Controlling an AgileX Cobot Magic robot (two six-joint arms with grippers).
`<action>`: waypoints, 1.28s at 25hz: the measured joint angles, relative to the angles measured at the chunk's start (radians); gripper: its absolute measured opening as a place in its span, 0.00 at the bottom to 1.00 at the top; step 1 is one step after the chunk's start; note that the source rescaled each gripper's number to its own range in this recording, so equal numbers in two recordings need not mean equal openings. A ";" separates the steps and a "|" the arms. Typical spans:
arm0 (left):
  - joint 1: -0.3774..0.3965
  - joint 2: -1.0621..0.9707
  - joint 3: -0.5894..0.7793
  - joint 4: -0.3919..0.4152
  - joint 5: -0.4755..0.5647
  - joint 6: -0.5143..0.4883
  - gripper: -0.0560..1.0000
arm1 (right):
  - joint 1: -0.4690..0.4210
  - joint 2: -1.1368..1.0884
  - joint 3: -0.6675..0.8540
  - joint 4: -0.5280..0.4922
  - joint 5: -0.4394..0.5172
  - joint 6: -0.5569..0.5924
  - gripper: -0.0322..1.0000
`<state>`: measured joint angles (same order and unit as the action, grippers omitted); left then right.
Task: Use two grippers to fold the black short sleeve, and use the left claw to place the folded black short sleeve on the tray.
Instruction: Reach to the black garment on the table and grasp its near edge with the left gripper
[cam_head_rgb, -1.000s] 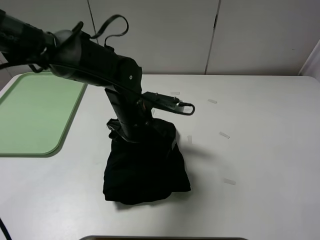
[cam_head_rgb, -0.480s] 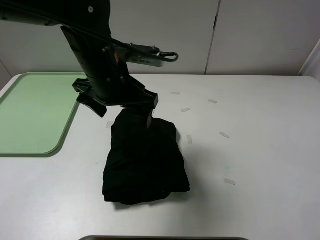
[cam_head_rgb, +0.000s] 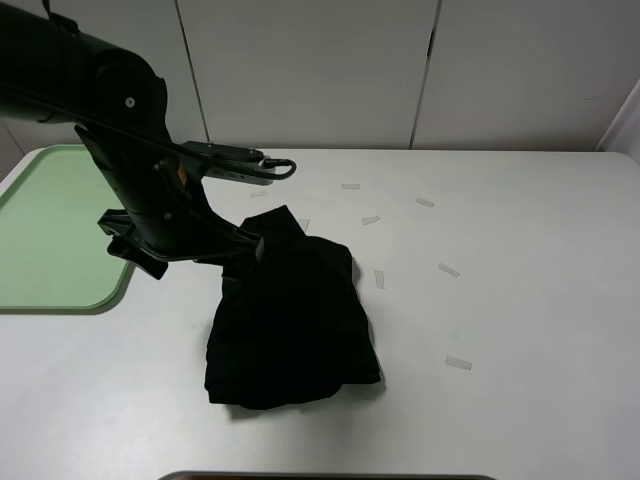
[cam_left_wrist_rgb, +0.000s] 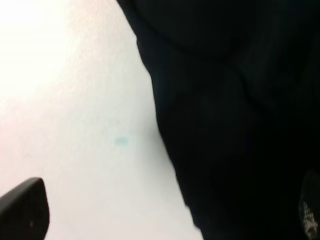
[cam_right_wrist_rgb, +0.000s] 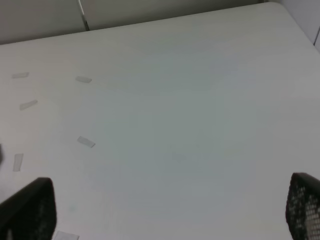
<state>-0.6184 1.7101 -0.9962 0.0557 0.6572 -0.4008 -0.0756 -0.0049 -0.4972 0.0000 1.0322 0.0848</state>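
Now, table (cam_head_rgb: 520, 300): white, tape scraps (cam_head_rgb: 449, 270) scattered.
Shirt: black short sleeve (cam_head_rgb: 290, 320) bundled beside tray (cam_head_rgb: 60, 250).
Jaws: left gripper (cam_left_wrist_rgb: 165, 215), right gripper (cam_right_wrist_rgb: 170, 210) both spread, empty.

The high camera looks down and across the white worktop (cam_head_rgb: 520, 300) from its near edge toward the back wall, far enough to take in the folded black short sleeve (cam_head_rgb: 290, 320) and the tray (cam_head_rgb: 60, 250); the left wrist camera looks down from very close, the shirt (cam_left_wrist_rgb: 235, 115) filling the side by one of its fingers (cam_left_wrist_rgb: 311, 210), bare worktop by the other; the right wrist camera looks out between its fingers (cam_right_wrist_rgb: 30, 210) over open worktop with tape strips (cam_right_wrist_rgb: 86, 142), shared with the high view.
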 joint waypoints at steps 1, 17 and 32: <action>0.000 0.000 0.017 -0.001 -0.036 -0.014 1.00 | 0.000 0.000 0.000 0.000 0.000 0.000 1.00; -0.020 0.184 0.060 -0.120 -0.328 -0.088 1.00 | 0.000 0.000 0.000 0.000 0.000 0.000 1.00; -0.090 0.251 0.056 -0.197 -0.422 -0.093 1.00 | 0.000 0.000 0.000 0.000 0.000 0.000 1.00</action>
<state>-0.7081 1.9612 -0.9400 -0.1414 0.2349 -0.4933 -0.0756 -0.0049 -0.4972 0.0000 1.0322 0.0848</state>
